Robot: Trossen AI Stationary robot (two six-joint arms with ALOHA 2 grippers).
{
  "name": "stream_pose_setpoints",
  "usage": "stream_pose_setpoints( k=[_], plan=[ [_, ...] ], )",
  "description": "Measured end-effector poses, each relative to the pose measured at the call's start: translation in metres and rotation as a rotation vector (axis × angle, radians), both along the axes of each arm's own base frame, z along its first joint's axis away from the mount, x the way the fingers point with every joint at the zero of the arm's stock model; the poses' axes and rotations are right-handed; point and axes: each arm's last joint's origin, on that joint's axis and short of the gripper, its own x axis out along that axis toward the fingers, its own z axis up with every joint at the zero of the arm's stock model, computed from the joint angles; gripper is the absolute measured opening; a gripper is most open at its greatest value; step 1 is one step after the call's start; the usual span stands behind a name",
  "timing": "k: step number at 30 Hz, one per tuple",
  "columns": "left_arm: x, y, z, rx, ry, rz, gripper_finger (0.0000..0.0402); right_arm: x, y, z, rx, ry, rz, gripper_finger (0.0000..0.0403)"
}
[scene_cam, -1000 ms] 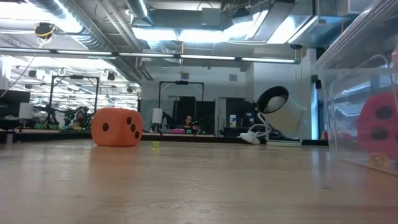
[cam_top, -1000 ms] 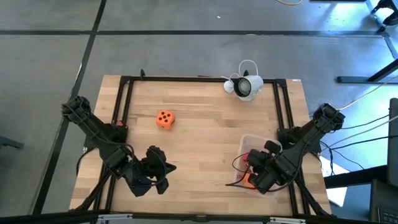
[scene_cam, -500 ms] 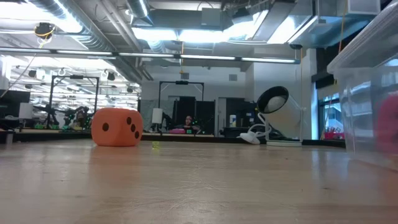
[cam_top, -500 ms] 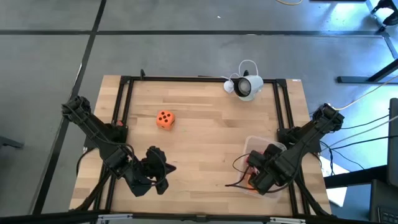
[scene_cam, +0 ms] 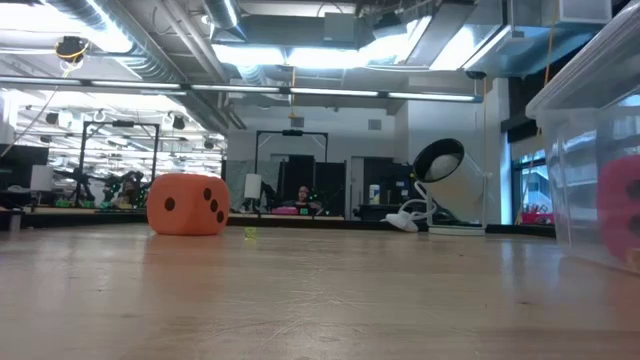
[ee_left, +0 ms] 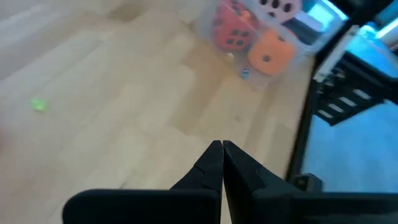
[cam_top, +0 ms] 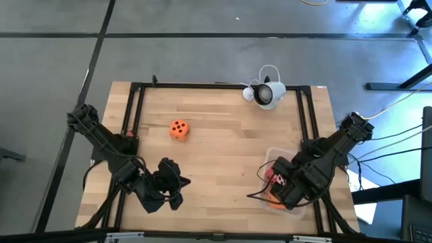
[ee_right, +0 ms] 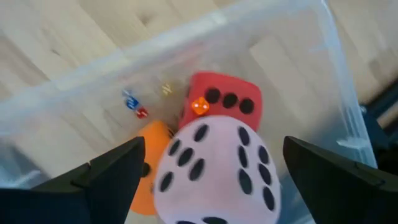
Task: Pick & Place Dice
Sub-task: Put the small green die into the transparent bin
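A clear plastic bin stands at the table's near right. In it a pale pink die rests on a red die and an orange die. My right gripper hangs open over the bin, pointing down, one finger on either side of the pink die. A second orange die sits on the wood left of the table's middle. My left gripper stands shut at the near left, holding nothing.
A white round lamp-like device with a cable sits at the far right. Black frame rails run along the table's left, far and right sides. Tiny coloured dice lie on the bin's floor. Bare wood lies between the orange die and the bin.
The clear bin has slid a little toward the table's right edge under my right gripper. In the high view the pink die now shows in the bin beside that gripper, where it did not show a second ago.
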Motion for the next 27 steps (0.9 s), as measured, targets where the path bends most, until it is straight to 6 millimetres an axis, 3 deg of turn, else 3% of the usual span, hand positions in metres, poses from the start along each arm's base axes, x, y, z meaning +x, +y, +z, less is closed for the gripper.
stream_pose_setpoints(
  k=[9, 13, 27],
  plan=[
    [0.011, 0.036, -0.007, 0.148, 0.103, 0.118, 0.0006, -0.004, 0.008, 0.029, 0.028, -0.139, 0.033, 0.0322],
    [0.019, 0.053, -0.01, 0.286, 0.209, 0.001, 0.0017, -0.008, 0.014, 0.038, 0.026, -0.209, 0.036, 0.03],
    [0.03, 0.114, -0.017, 0.499, 0.48, -0.095, 0.0201, -0.018, 0.022, 0.044, -0.02, -0.32, 0.045, 0.0244]
  ],
)
